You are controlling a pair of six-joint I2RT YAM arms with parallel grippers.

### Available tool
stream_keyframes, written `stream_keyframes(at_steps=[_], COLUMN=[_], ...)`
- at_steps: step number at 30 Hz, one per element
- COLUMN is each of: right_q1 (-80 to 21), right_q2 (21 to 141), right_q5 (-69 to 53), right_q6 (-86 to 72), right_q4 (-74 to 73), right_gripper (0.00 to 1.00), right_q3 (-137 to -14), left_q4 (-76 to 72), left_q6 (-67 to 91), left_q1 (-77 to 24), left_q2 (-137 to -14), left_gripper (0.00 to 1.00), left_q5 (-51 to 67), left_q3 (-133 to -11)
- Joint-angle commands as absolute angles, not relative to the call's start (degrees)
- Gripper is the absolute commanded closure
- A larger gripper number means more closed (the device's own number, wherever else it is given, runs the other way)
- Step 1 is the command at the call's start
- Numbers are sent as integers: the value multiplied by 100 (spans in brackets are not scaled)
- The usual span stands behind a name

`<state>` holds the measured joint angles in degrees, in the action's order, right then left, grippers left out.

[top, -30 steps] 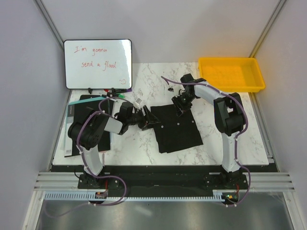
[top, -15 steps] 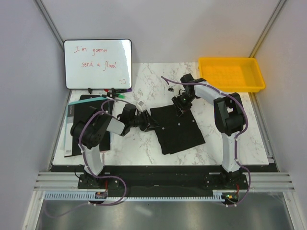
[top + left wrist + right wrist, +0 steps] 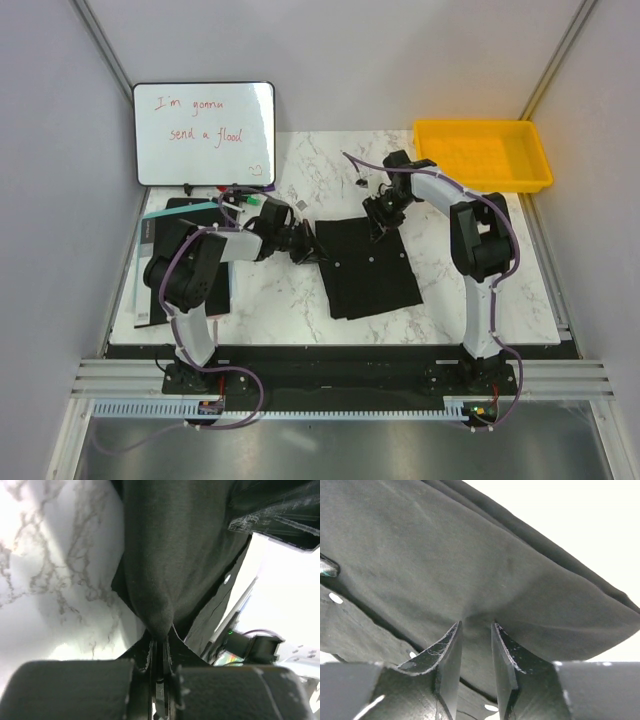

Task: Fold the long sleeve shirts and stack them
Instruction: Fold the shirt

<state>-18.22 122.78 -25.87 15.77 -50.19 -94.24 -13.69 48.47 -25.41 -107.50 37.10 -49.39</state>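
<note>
Veined marble tabletop (image 3: pixel 275 300) — soft, rectangular black shirt (image 3: pixel 370 272).

Pale grey walls (image 3: pixel 350 60) enclose a white marble-veined table (image 3: pixel 285 300) (evenly lit, soft shadows), a metal rail (image 3: pixel 90 378) along its near edge.

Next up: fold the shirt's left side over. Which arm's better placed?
Left, probably. The left fingers are shut on the shirt at that very edge; the right fingers are parted over its far part, away from that side.
</note>
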Motion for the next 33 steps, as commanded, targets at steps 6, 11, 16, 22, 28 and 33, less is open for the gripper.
stream_keyframes(at_steps=[6,11,16,22,28,33], right_q1=[-1125,-862,-668,-353,-27,334], right_q2=[12191,12015,11892,11883,11751,11532], right_q5=[-3032,-3146,-3278,-3524,-3797,-3788], right_q6=[1415,1450,1494,1424,1353,1546], right_q4=[-5335,-5379,-5379,-5318,-5300,-5431], right_gripper=[62,62,62,62,62,62], right_q3=[-9984,-9958,-9958,-9932,-9712,-9615], left_q4=[2001,4083,5448,4572,3402,3305], left_q6=[1728,29,-2343,-4849,-6284,-5565], left_q1=[-2505,-2514,-2803,-3532,-4165,-4893], left_q2=[-10335,-10704,-11836,-12208,-12454,-12305], left_gripper=[98,98,98,98,98,98], left_q5=[3148,2122,399,-1571,-2311,-2320], left_q3=[-7275,-9628,-12834,-12448,-11034,-9942])
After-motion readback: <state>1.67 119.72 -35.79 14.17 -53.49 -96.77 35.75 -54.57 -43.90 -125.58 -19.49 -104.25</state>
